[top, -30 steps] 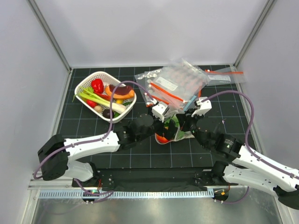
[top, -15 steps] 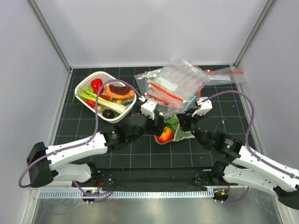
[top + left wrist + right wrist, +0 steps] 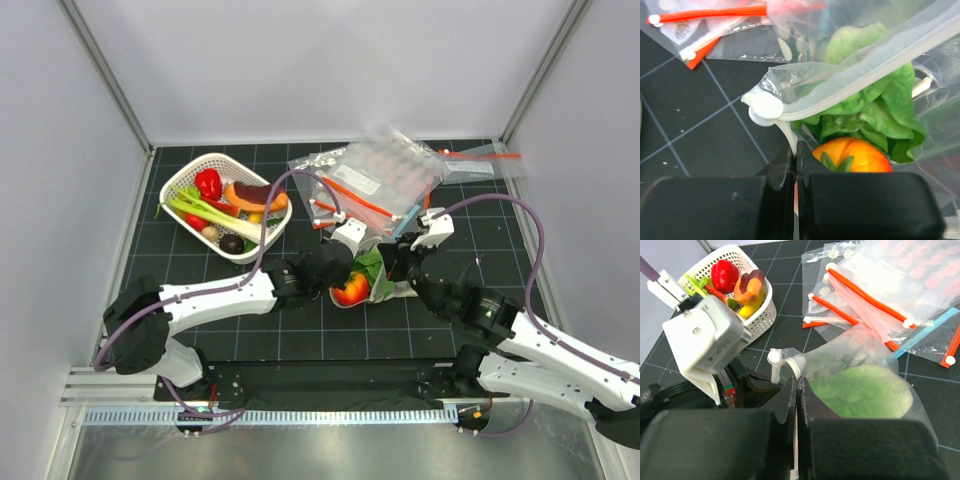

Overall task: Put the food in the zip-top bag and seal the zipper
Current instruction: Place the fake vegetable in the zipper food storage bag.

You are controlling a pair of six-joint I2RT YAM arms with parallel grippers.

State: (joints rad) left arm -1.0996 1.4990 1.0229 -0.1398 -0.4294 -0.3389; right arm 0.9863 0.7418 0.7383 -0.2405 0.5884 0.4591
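Note:
The zip-top bag (image 3: 378,282) lies at the table's middle with the food inside: a green lettuce head (image 3: 867,102) and a small orange-red piece (image 3: 856,156). Its pale zipper (image 3: 860,75) runs along the gaping mouth to a white end tab (image 3: 765,106). My left gripper (image 3: 796,148) is shut on the lower mouth edge just below that tab. My right gripper (image 3: 796,383) is shut on the bag's edge near the same white tab (image 3: 774,358), with the lettuce (image 3: 865,390) showing through the plastic. From above, the left gripper (image 3: 335,264) and the right gripper (image 3: 393,264) flank the bag.
A white basket (image 3: 190,180) at back left holds a red pepper (image 3: 208,183), green onions (image 3: 215,214) and other toy food. A pile of plain clear bags with red-orange strips (image 3: 375,180) lies just behind the held bag. The left wrist's white housing (image 3: 705,340) sits close to the right fingers.
My left jaws went from open to shut on the bag's mouth edge, after the arm swung slightly left and back. The right gripper kept its hold and did not move.

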